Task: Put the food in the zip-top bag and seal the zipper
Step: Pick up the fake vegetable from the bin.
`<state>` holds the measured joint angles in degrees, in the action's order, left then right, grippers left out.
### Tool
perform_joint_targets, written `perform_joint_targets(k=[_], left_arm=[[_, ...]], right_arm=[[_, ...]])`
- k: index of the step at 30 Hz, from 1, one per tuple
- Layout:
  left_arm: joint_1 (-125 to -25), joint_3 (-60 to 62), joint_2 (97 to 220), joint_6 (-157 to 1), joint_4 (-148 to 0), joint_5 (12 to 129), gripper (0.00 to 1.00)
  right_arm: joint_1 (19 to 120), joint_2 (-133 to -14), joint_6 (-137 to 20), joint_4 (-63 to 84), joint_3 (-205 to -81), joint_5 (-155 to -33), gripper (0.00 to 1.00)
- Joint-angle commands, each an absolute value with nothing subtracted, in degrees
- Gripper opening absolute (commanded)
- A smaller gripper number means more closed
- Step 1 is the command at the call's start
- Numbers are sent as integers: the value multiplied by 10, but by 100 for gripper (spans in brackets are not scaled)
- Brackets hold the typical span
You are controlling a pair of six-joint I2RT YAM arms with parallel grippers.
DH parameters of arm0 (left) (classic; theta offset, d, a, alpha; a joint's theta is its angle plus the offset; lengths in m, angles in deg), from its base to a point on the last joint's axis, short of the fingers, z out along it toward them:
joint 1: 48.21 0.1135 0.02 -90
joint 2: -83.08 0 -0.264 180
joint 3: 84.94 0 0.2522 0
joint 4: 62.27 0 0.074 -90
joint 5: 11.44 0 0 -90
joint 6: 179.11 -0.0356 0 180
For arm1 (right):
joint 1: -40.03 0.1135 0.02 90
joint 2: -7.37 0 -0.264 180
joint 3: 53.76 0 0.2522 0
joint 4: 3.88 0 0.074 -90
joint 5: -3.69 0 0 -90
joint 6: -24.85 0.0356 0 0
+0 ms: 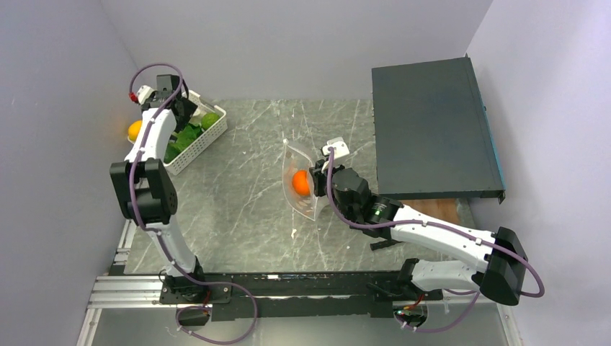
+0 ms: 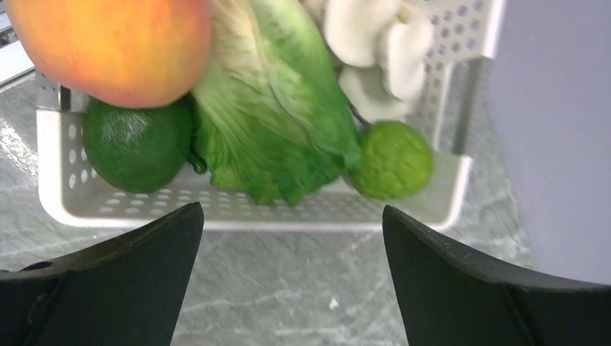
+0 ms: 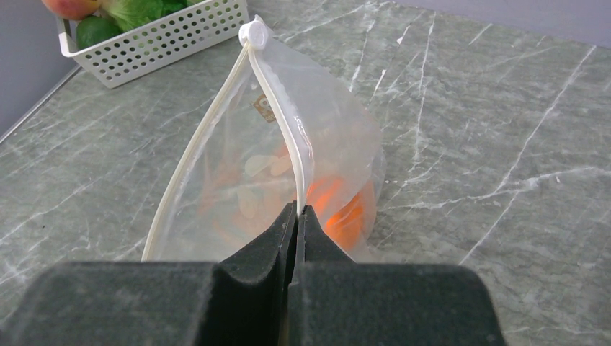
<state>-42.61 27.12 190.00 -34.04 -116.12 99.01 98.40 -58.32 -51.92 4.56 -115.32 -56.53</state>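
The left jaws are spread wide and hold nothing. Between them lies bare table (image 2: 288,288). Just ahead of them is the near wall of a white perforated basket (image 2: 252,214). A pale wall (image 2: 562,130) stands close beside one end of the basket, so there is little room on that side. The basket sits at the far left corner of the table.

The right jaws are pressed together, pinching the zip-top bag (image 3: 238,166) by one side of its zipper (image 3: 292,130). They hold it upright near the middle of the table. Open table lies around the bag on every side, and the basket is well apart, ahead and to the left of these jaws. A dark flat box (image 1: 432,122) covers the far right of the table, near the right arm (image 1: 432,238).

The bag is clear and crinkled, and its mouth gapes. The free rim strip (image 3: 193,169) bows away to the left of the jaws. Both strips meet at a white end piece (image 3: 253,32) at the top. Low inside the bag, just beyond the jaws, sits an orange fruit (image 3: 342,213).

In the basket ahead of the left jaws:
- A lettuce leaf (image 2: 274,122) lies in the middle.
- A dark green lime (image 2: 137,144) is to its left, under a red-orange peach (image 2: 115,43).
- A paler bumpy lime (image 2: 393,160) is to its right, touching the leaf.
- Pale mushrooms (image 2: 375,50) lie behind the paler lime.
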Motion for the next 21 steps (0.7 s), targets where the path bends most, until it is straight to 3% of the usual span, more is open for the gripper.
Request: perform_joint_targets(k=[1, 21], left_arm=[[-406, 320, 1944, -310, -1149, 1040, 99], [-366, 420, 2097, -274, -1200, 1021, 100]], right_arm=[[985, -570, -523, 18, -1160, -556, 0], [1012, -575, -538, 2, -1160, -539, 0]])
